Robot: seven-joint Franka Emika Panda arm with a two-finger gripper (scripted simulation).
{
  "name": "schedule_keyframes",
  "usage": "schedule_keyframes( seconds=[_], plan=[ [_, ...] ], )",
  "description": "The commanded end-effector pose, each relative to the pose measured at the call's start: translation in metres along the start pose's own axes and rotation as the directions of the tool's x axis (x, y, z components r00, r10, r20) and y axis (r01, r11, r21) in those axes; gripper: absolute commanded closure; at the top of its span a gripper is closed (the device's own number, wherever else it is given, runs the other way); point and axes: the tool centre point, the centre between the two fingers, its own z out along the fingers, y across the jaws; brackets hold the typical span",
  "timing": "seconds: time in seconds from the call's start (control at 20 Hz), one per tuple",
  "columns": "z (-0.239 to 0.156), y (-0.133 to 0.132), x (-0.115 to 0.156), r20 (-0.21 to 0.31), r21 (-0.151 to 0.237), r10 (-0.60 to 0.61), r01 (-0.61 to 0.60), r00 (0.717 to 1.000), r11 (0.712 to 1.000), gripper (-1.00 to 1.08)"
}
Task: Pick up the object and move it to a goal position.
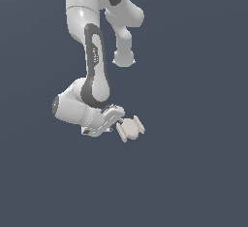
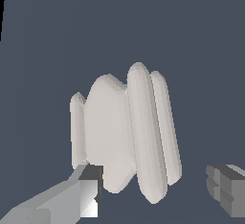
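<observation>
The object is a small pale beige spool-like lump with flat flanges at its ends, lying on the dark grey floor. In the exterior view my gripper is low, just to the object's left, pointing at it. In the wrist view the object fills the middle, flanges upright. My gripper is open. One fingertip overlaps the object's near edge and the other fingertip stands well apart from it. The jaws are about as wide as the object. Nothing is gripped.
The floor is a plain dark grey surface with no other objects in view. The white arm rises above and behind the gripper in the exterior view.
</observation>
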Motion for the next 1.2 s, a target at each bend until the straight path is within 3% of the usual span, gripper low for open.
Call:
schedule_keyframes(
  seconds=[0.0, 0.2, 0.25, 1.15],
  plan=[
    [0.011, -0.001, 0.0, 0.001, 0.002, -0.001, 0.001, 1.0, 1.0, -0.6],
    [0.017, -0.001, -0.001, 0.0, 0.003, -0.001, 0.001, 1.0, 1.0, -0.6],
    [0.017, -0.001, -0.001, 0.0, 0.003, -0.001, 0.001, 1.0, 1.0, 1.08],
    [0.011, -0.004, 0.01, 0.0, 0.003, -0.001, 0.001, 1.0, 1.0, 1.08]
  ],
)
